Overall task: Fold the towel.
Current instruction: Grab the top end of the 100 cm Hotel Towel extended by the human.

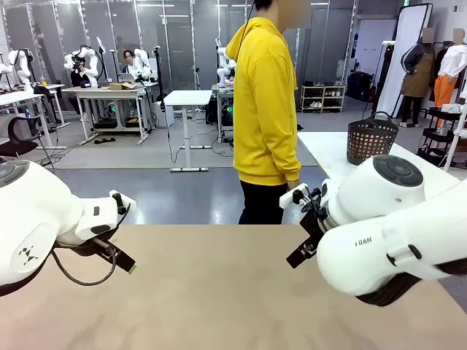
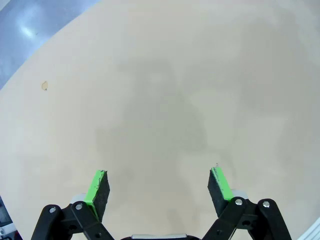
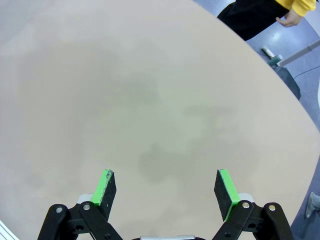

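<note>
step: await towel | towel: whereabouts cannot be told | left tool [image 2: 159, 175], right tool [image 3: 165, 175]: spread wide, empty, above surface [image 1: 219, 292] | advice: hold clear until person [image 1: 263, 109] beyond surface lays it flat

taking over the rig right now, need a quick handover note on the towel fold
Left gripper: open, holding nothing, above the beige tabletop.
Right gripper: open, holding nothing, above the same tabletop.
Person in a yellow hoodie stands side-on at the table's far edge. A black lattice basket sits on the white side table to the robot's right.
Done: nothing folded yet.
Left: the whole fold; neither gripper has the towel yet.
</note>
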Robot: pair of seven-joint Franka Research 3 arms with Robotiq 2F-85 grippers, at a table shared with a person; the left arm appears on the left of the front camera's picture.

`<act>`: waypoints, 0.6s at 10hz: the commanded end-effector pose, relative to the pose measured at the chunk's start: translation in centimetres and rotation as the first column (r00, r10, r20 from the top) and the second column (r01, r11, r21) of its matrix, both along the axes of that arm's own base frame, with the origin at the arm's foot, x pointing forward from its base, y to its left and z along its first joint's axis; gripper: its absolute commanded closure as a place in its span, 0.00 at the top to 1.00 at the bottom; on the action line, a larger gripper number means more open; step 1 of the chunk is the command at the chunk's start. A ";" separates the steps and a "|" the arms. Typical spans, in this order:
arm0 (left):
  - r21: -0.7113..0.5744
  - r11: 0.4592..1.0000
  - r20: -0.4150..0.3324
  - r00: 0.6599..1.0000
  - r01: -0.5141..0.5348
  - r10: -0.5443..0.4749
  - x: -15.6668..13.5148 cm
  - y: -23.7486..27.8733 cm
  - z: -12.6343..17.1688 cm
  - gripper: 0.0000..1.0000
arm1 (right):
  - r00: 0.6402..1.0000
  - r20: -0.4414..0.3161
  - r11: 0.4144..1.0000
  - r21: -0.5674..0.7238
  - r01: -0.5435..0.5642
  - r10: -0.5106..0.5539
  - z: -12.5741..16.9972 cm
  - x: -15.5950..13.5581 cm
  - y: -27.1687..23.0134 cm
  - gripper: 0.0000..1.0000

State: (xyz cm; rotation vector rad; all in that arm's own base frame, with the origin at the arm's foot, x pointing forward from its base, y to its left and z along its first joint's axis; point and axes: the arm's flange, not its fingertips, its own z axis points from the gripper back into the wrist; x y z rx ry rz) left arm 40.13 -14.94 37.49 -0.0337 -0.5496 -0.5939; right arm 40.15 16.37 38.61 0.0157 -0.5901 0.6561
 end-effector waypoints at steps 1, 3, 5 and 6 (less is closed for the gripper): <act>-0.076 0.997 -0.030 1.000 0.007 -0.009 0.2 1.0 3.0 1.00 | 0.999 -0.030 0.999 0.029 0.026 -0.025 3.4 1.3 -0.6 1.00; -0.166 0.986 -0.064 0.997 0.019 -0.030 0.0 3.5 6.7 1.00 | 0.997 -0.071 0.987 0.157 0.043 -0.033 7.9 2.0 -2.5 1.00; -0.395 0.918 -0.125 0.987 0.046 -0.103 -1.3 7.3 11.0 1.00 | 0.983 -0.183 0.928 0.370 0.050 0.020 11.5 0.8 -6.4 1.00; -0.505 0.862 -0.145 0.979 0.051 -0.143 -2.2 9.6 12.6 1.00 | 0.973 -0.225 0.875 0.481 0.063 0.054 12.5 -0.1 -8.8 1.00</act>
